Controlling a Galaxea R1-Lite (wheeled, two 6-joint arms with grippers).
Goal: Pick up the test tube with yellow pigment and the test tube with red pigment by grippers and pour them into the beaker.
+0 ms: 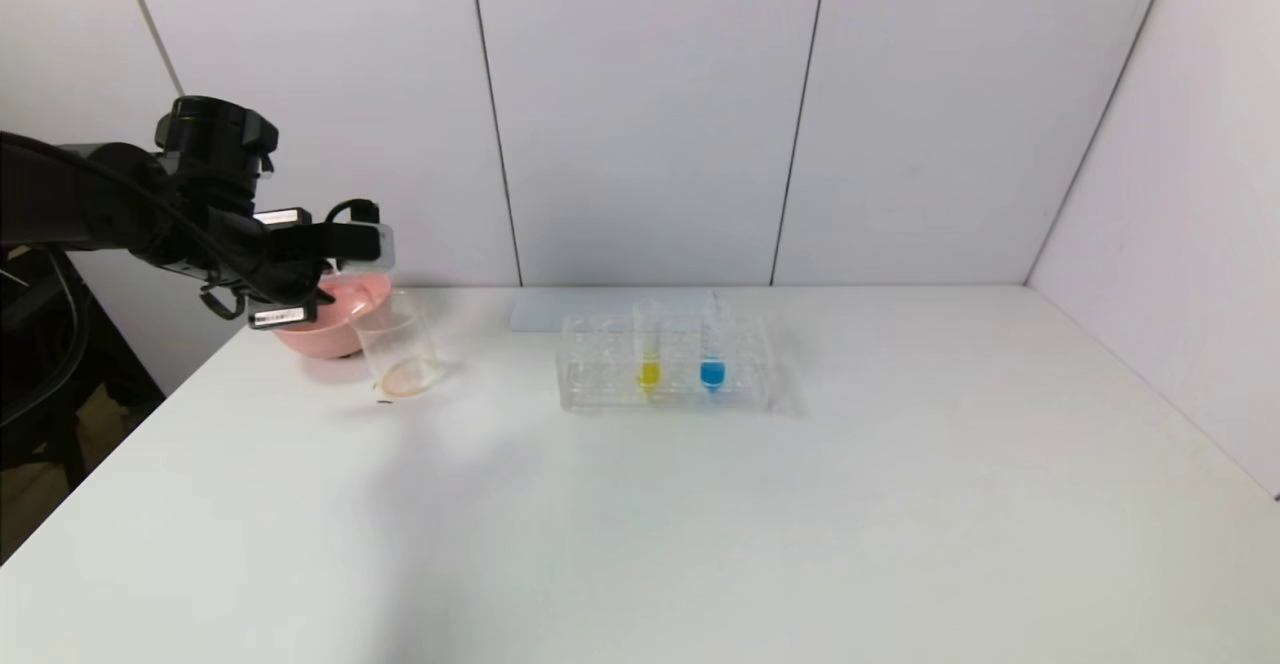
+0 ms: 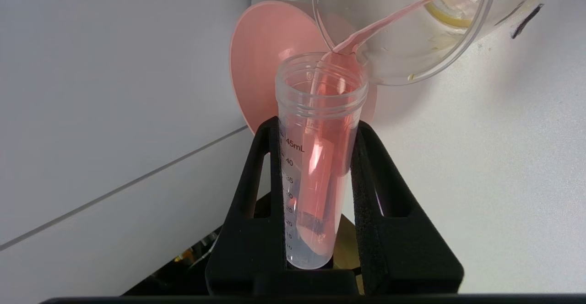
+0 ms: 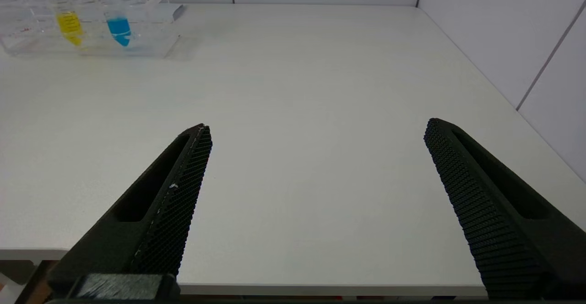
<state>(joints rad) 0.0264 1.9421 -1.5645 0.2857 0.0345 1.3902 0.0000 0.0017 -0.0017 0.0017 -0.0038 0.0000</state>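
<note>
A lab bench: white table (image 1: 700, 524), clear tube rack (image 1: 665, 376) holding pigment tubes, plain white panelled walls (image 1: 650, 114).

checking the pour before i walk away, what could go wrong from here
1. The left hand holds the red tube tipped at the beaker's rim; the thin stream enters just past the lip, so a small drift could spill onto the table.
2. The pink bowl sits right beside the beaker; the arm could bump it.

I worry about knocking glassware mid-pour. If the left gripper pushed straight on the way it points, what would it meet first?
Most likely the beaker: the left gripper holds the test tube with red pigment with its mouth at the beaker's rim. The pink bowl sits just beyond.
</note>
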